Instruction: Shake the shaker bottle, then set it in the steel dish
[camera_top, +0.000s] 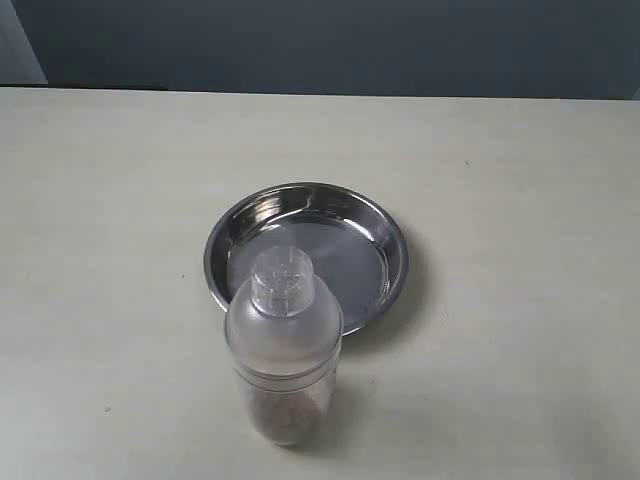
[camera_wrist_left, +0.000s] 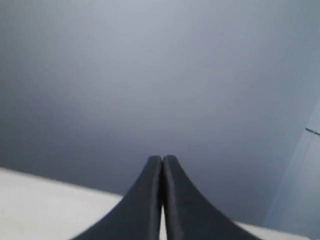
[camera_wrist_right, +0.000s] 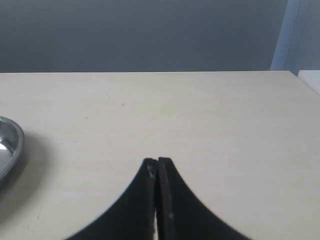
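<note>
**benchrat:** ok so where are we on this one? Looks like step 1 hasn't even kicked off. The shaker bottle (camera_top: 284, 350) is standing upright on the surface (camera_top: 520, 200), on the near side of the steel dish (camera_top: 345, 260). Its cap (camera_top: 282, 280) is on and the reddish-brown grains (camera_top: 285, 415) are sitting at the bottom. From this angle it overlaps the dish rim, so I can't tell if they touch or it's just beside it.

**servo_sam:** yeah, agreed, neither arm even shows in the exterior view. The left fingers (camera_wrist_left: 154, 170) are pressed together with nothing between them, aimed at the grey wall (camera_wrist_left: 150, 75). The right fingers (camera_wrist_right: 149, 172) are the same deal, closed tight and empty. They're well above bare surface, with only the edge of the steel dish (camera_wrist_right: 7, 145) off to one side.

**benchrat:** so the dish is empty, the bottle is untouched, and shake and place are both left to do.

**servo_sam:** my guess for the next move: 1 arm spreads its fingers wide enough for the bottle body, comes in around the straight clear part under the frosted shoulder, then clamps. It's tall and narrow, so a sideways bump would probably tip it into the dish. And it needs a firm grip before any shaking, that plastic looks slick.
</note>
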